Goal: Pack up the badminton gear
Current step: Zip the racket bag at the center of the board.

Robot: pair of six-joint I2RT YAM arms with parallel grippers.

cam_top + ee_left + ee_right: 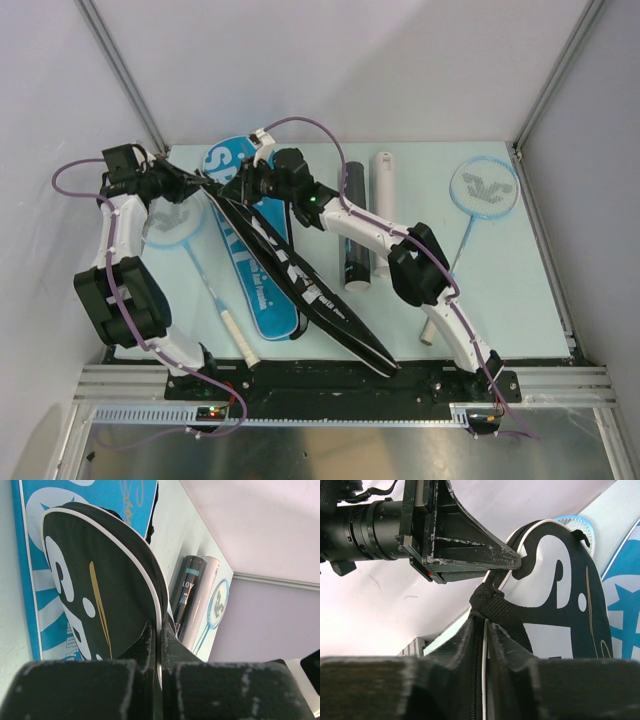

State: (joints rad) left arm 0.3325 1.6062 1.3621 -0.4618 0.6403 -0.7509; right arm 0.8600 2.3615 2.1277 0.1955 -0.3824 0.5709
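A black "SPORT" racket cover (300, 280) lies slanted across a blue cover (262, 290), its head end lifted between both grippers. My left gripper (207, 186) is shut on its white-piped rim (160, 630). My right gripper (246, 186) is shut on the zipper edge beside a black strap loop (497, 607). The right wrist view shows the left gripper's fingertips (512, 562) pinching the rim. A white-handled racket (172, 224) lies at left under my left arm. A second racket (483, 187) lies at right. A black tube (353, 225) and a white tube (383, 205) lie side by side in the middle.
The pale green mat (520, 290) ends at a metal rail (340, 385) along the near side. White walls and slanted frame posts (555, 70) close in the back and sides. The tubes also show in the left wrist view (187, 595).
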